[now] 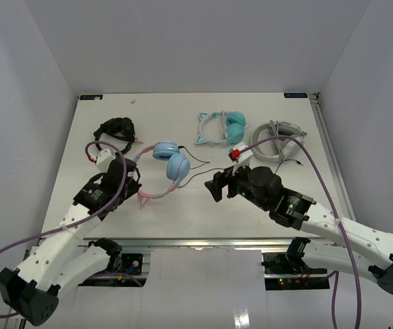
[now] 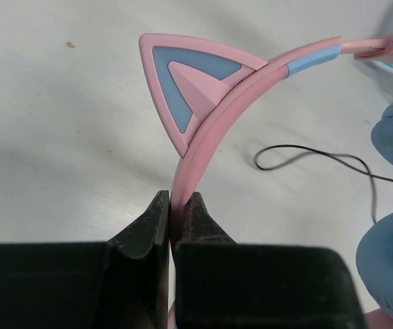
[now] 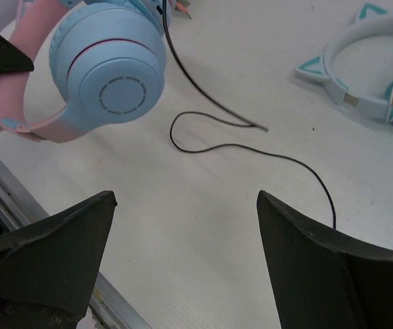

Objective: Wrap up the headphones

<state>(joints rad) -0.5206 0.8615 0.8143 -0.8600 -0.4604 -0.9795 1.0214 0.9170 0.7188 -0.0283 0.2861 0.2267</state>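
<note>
Black headphones (image 1: pixel 116 129) far left — teal cat-ear headphones (image 1: pixel 234 128), grey-white headphones (image 1: pixel 265 152) right.

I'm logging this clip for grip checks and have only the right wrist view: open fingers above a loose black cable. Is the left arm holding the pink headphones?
Observer: Yes. The left gripper is shut on the headphones, pinching the pink headband just below a cat ear.
Operator: Are there other headsets on the table that I can't see?
Observer: Yes, two. A black headset lies at the far left, and grey-white headphones lie at the far right.
</note>
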